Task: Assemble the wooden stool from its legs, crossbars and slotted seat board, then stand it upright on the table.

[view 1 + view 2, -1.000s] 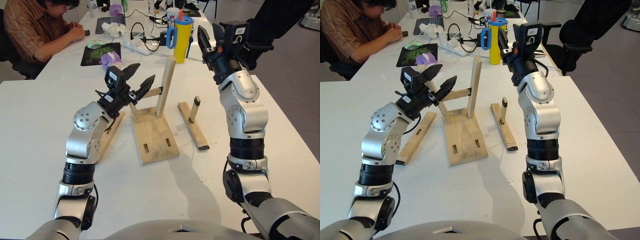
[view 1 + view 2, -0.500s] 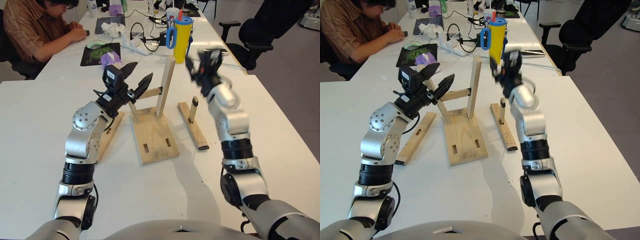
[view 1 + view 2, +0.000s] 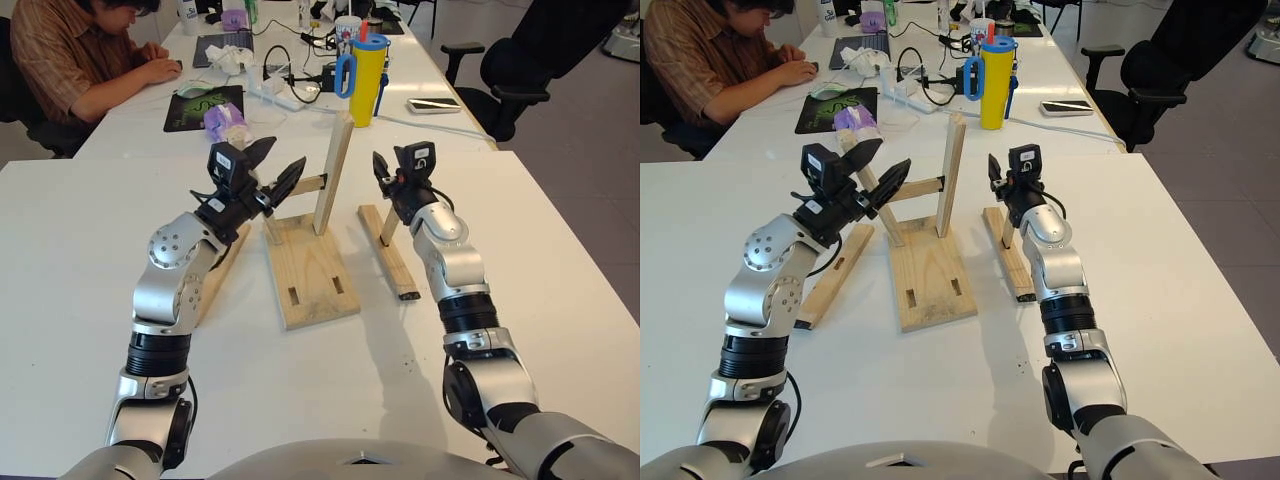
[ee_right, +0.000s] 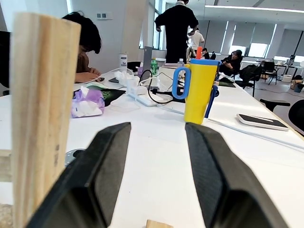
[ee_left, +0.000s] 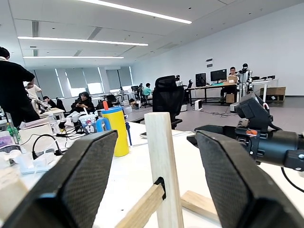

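Left eye view: right jaws lowered near short upright piece

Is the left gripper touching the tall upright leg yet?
Apart. In the left wrist view the left gripper is open and the upright leg stands inside the gap, with background showing on both sides of it.

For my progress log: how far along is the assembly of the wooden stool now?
Done: two legs, joined by a crossbar, stand in the flat seat board. In hand: nothing; the left end effector and right end effector are open. Left: two slots are empty, one loose leg lies left of the board, another leg on the right carries a short upright piece; the stool is not upright.
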You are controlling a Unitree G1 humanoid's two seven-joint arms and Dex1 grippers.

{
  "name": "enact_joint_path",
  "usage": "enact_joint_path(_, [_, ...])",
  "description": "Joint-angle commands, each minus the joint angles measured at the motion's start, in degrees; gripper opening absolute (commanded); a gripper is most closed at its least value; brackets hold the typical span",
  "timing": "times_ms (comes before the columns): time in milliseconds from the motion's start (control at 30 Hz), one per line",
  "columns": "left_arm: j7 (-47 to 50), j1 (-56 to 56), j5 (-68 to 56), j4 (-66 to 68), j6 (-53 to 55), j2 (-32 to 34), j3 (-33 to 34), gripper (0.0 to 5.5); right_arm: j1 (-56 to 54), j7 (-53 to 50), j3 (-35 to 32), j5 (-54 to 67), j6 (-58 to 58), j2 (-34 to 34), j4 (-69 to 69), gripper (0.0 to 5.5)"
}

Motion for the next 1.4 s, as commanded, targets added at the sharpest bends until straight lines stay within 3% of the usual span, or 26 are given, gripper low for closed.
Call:
enact_joint_path(33, [-7.45, 7.88, -4.39, -6.42, 4.63, 3.04, -4.71, 3.06, -1.57, 0.37, -3.37, 3.14, 2.67, -1.69, -8.49, 2.11])
enact_joint_path(200, [-10.41, 16.87, -3.33, -10.83, 5.07, 7.2, -6.26, 3.06, -0.3, -0.73, -11.57, 8.23, 10.96, -6.86, -15.86, 2.11])
enact_joint_path(333, [-12.22, 23.48, -0.1, -13.77, 3.05, 11.17, -7.93, 3.06, 6.71, 2.11, -13.46, 9.25, 17.7, -11.47, -14.44, 2.29])
enact_joint_path(500, [-10.1, 32.15, 9.02, -16.61, -4.9, 13.49, -11.41, 3.06, 18.93, 7.28, -9.97, 9.43, 27.03, -15.24, -18.01, 2.87])
enact_joint_path(667, [-4.75, 37.16, 19.88, -15.55, -12.41, 14.05, -13.88, 3.06, 24.16, 10.63, -5.08, 10.57, 35.45, -16.16, -26.04, 3.64])
enact_joint_path(1067, [-0.34, 33.81, 35.07, -3.84, -13.92, 16.09, -16.6, 3.06, 19.76, 10.79, 2.83, 9.18, 40.73, -14.21, -25.83, 3.64])
enact_joint_path(1233, [-0.79, 28.7, 35.64, 0.78, -14.32, 16.17, -16.18, 3.06, 18.77, 7.79, 6.18, 6.0, 42.28, -12.9, -22.97, 3.64])
enact_joint_path(1400, [-1.79, 25.85, 34.09, 2.49, -15.66, 16.36, -15.8, 3.06, 19.28, 4.12, 5.14, 4.47, 42.65, -10.0, -19.35, 3.64])
